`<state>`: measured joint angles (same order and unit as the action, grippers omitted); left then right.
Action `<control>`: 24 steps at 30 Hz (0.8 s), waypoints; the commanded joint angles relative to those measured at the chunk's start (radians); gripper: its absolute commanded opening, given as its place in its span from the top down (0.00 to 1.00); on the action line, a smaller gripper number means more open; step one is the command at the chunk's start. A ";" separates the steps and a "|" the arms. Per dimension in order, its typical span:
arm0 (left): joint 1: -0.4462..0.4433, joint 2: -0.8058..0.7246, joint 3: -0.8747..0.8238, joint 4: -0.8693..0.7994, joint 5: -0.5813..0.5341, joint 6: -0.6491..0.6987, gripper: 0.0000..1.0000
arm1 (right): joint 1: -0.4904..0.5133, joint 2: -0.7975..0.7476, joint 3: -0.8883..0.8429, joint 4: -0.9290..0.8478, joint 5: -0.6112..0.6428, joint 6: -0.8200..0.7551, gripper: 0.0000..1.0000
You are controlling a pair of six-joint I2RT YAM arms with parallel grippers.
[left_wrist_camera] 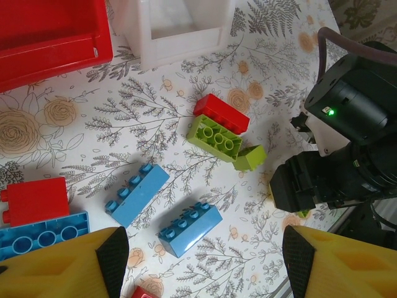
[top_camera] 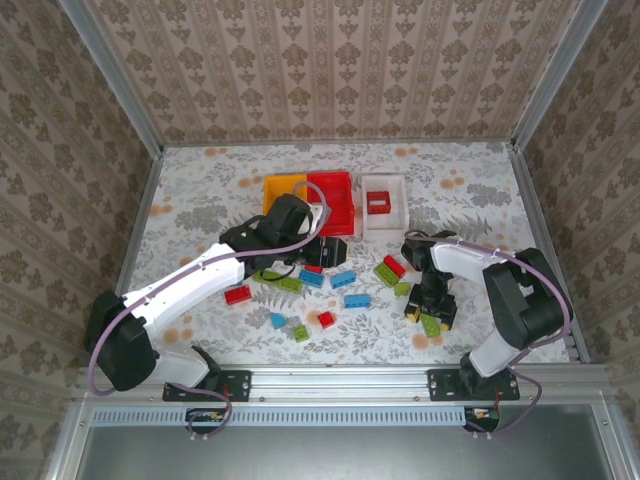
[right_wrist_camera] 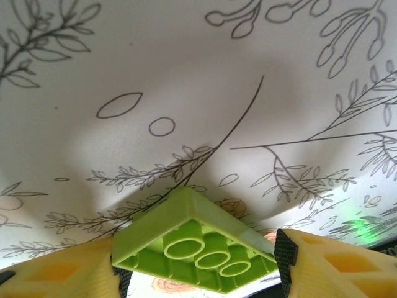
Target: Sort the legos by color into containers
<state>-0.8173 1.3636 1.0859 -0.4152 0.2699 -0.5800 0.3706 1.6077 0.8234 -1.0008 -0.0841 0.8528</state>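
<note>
Where the right gripper [right_wrist_camera: 197, 266] clamps, a green lego [right_wrist_camera: 186, 239] sits — between pads [right_wrist_camera: 286, 264].

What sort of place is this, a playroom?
Most likely a robot test booth, not a playroom: a left arm and right arm are bolted to a metal rail at the edge of the table, wallpapered panels box it in, and toy bricks lie by a red bin and a white bin.

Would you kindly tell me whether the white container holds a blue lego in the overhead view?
No, the white container holds a single red lego, and nothing blue lies in it.
</note>
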 commanded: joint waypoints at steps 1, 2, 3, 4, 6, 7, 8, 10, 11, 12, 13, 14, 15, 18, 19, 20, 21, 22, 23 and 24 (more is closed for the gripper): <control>-0.008 -0.016 -0.015 0.018 0.009 -0.019 0.31 | -0.005 0.026 0.035 0.200 -0.110 0.089 0.35; -0.010 -0.015 -0.013 0.018 0.008 -0.020 0.31 | -0.005 0.030 0.043 0.216 -0.126 0.106 0.35; -0.013 -0.015 -0.012 0.017 0.005 -0.021 0.31 | -0.006 0.033 0.051 0.224 -0.138 0.120 0.36; -0.015 -0.015 -0.011 0.017 0.003 -0.020 0.31 | -0.005 0.037 0.058 0.237 -0.155 0.134 0.35; -0.019 -0.015 -0.009 0.015 -0.002 -0.022 0.31 | -0.005 0.038 0.060 0.255 -0.177 0.159 0.35; -0.020 -0.017 -0.009 0.013 -0.006 -0.022 0.31 | -0.007 0.035 0.054 0.269 -0.186 0.167 0.35; -0.022 -0.018 -0.008 0.012 -0.009 -0.023 0.31 | -0.008 0.030 0.051 0.278 -0.195 0.173 0.35; -0.024 -0.021 -0.009 0.010 -0.014 -0.026 0.31 | -0.011 0.018 0.047 0.273 -0.200 0.172 0.35; -0.026 -0.022 -0.011 0.009 -0.016 -0.025 0.31 | -0.012 0.010 0.045 0.262 -0.196 0.165 0.35; -0.027 -0.025 -0.013 0.012 -0.020 -0.027 0.31 | -0.013 0.003 0.044 0.243 -0.188 0.155 0.34; -0.029 -0.027 -0.017 0.012 -0.022 -0.030 0.31 | -0.013 -0.005 0.043 0.222 -0.176 0.138 0.34; -0.029 -0.030 -0.020 0.014 -0.024 -0.032 0.31 | -0.013 -0.012 0.041 0.202 -0.163 0.120 0.34; -0.032 -0.032 -0.023 0.016 -0.026 -0.033 0.31 | -0.012 -0.018 0.035 0.189 -0.156 0.101 0.33; -0.041 -0.043 -0.031 0.016 -0.040 -0.041 0.31 | -0.012 -0.028 0.022 0.159 -0.142 0.040 0.32; -0.046 -0.054 -0.037 0.018 -0.047 -0.045 0.31 | -0.013 -0.028 0.022 0.146 -0.136 0.010 0.32; -0.050 -0.066 -0.043 0.019 -0.055 -0.051 0.31 | -0.013 -0.026 0.022 0.136 -0.129 -0.009 0.32; -0.056 -0.077 -0.052 0.018 -0.060 -0.053 0.31 | -0.013 -0.024 0.020 0.126 -0.121 -0.028 0.32; -0.061 -0.095 -0.062 0.016 -0.068 -0.062 0.31 | -0.013 -0.018 0.016 0.122 -0.116 -0.051 0.32; -0.066 -0.117 -0.080 0.020 -0.073 -0.068 0.31 | -0.013 -0.008 0.012 0.121 -0.115 -0.064 0.34; -0.070 -0.140 -0.098 0.030 -0.070 -0.076 0.31 | -0.012 0.000 0.008 0.123 -0.117 -0.078 0.35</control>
<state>-0.8722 1.2980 1.0271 -0.4107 0.2241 -0.6220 0.3595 1.6024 0.8520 -0.8375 -0.2272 0.8574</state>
